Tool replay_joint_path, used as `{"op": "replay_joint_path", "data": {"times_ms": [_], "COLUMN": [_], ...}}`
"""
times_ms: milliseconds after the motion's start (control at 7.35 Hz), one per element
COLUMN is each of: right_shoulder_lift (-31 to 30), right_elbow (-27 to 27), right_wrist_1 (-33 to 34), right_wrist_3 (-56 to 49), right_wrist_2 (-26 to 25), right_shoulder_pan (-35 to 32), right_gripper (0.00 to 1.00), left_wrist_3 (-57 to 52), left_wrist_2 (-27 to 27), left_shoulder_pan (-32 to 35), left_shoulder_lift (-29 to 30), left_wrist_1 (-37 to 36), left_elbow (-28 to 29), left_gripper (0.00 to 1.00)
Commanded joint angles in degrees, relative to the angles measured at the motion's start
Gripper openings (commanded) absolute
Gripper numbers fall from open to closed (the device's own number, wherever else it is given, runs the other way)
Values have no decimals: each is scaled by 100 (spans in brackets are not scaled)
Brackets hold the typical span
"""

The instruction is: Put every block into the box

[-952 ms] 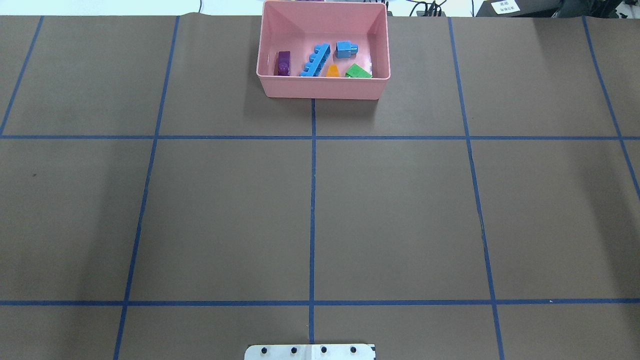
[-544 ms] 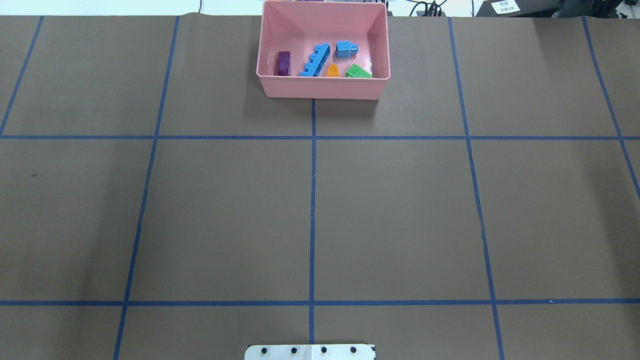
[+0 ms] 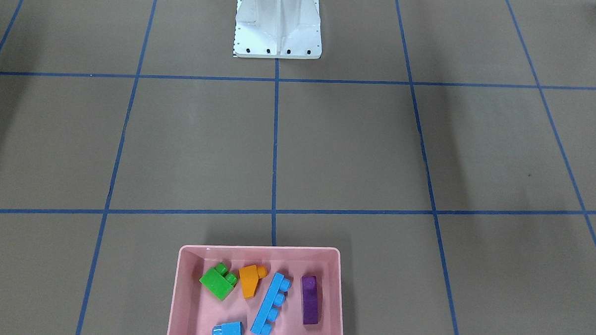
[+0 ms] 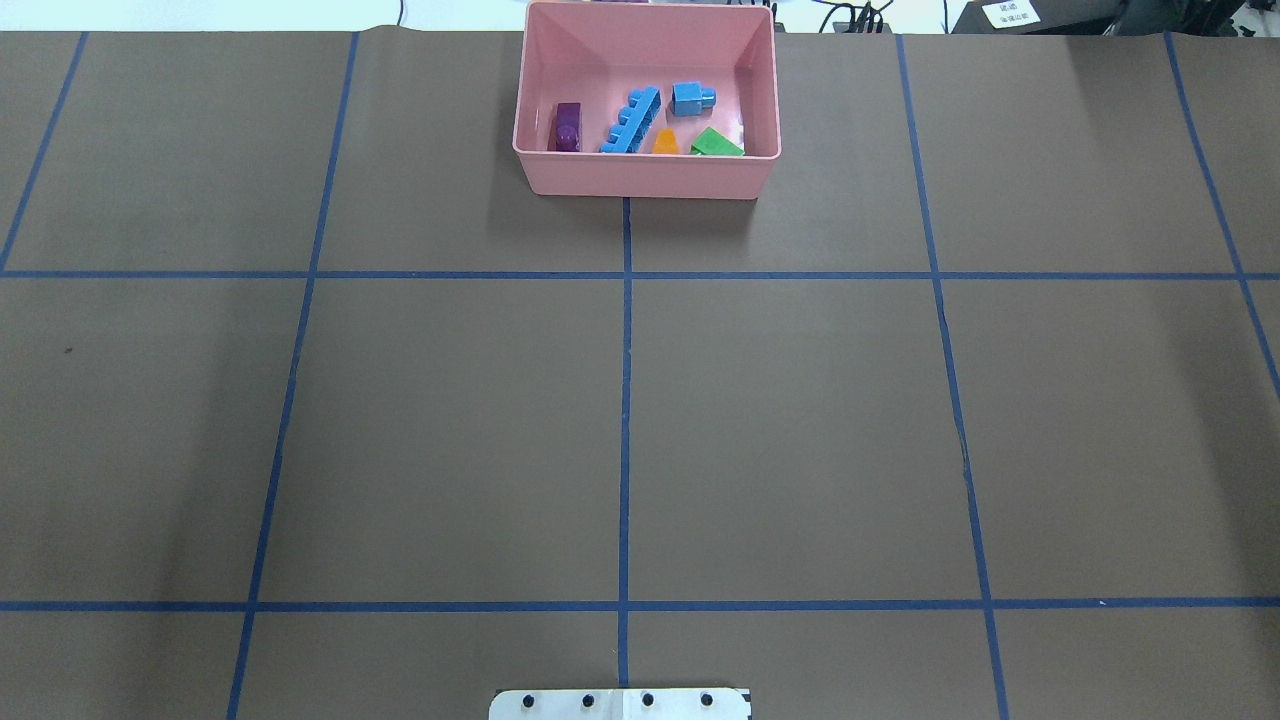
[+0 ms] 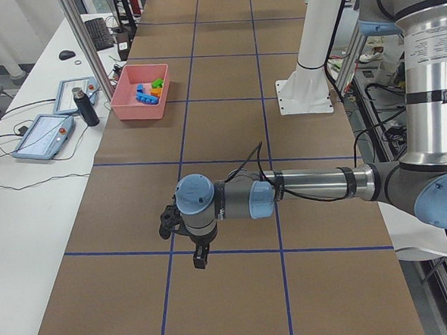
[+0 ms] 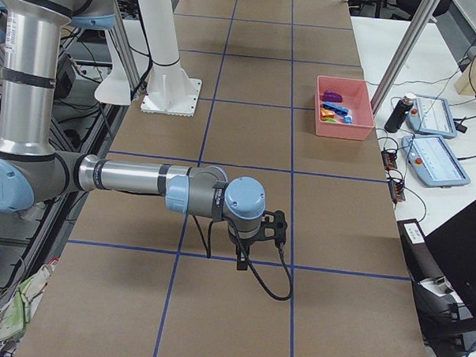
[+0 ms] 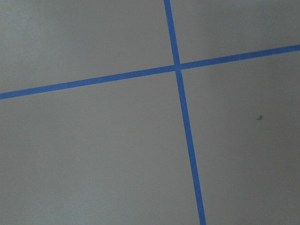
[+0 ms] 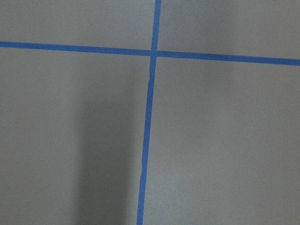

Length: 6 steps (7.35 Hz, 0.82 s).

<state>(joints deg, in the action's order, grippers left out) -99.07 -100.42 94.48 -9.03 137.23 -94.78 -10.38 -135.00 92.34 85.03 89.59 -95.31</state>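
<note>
The pink box [image 3: 260, 248] stands at the table's far edge from the robot [image 4: 645, 175]. Inside it lie a green brick [image 3: 218, 281], an orange sloped brick [image 3: 249, 280], a long light-blue brick [image 3: 271, 304], a small light-blue brick [image 3: 228, 330] and a purple brick [image 3: 310, 299]. My left gripper [image 5: 198, 256] hangs over bare table far from the box, and shows only in the exterior left view. The right gripper [image 6: 242, 262] hangs likewise over bare table, seen only in the exterior right view. Whether either is open or shut I cannot tell. Both wrist views show only brown table and blue tape.
The white base plate [image 3: 278, 28] sits at the robot's side of the table. Blue tape lines divide the brown surface into squares. Beyond the box, on a white bench, lie control tablets [image 5: 47, 136] and a dark bottle [image 5: 83, 106].
</note>
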Motion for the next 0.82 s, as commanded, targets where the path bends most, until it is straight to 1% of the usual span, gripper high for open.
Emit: {"op": "replay_joint_path", "data": {"times_ms": [0, 136, 272, 408, 680], "right_shoulder_lift": [19, 19, 11, 10, 19], "right_elbow": [5, 22, 40, 40, 40], "right_wrist_1": [0, 9, 9, 0, 0], "right_wrist_3": [24, 76, 521, 917, 929], "right_wrist_2": [-12, -29, -47, -56, -56], "right_shoulder_pan": [-6, -6, -14, -14, -14], "right_gripper": [100, 100, 100, 100, 100], "left_wrist_3": [115, 411, 884, 924, 924], "left_wrist_2": [0, 0, 0, 0, 0], "left_shoulder_pan": [3, 3, 3, 3, 3], "left_shoulder_lift": [-12, -13, -13, -13, -13], "left_wrist_1": [-3, 6, 32, 32, 41], "left_elbow": [13, 13, -14, -14, -14], "left_gripper": [100, 100, 100, 100, 100]}}
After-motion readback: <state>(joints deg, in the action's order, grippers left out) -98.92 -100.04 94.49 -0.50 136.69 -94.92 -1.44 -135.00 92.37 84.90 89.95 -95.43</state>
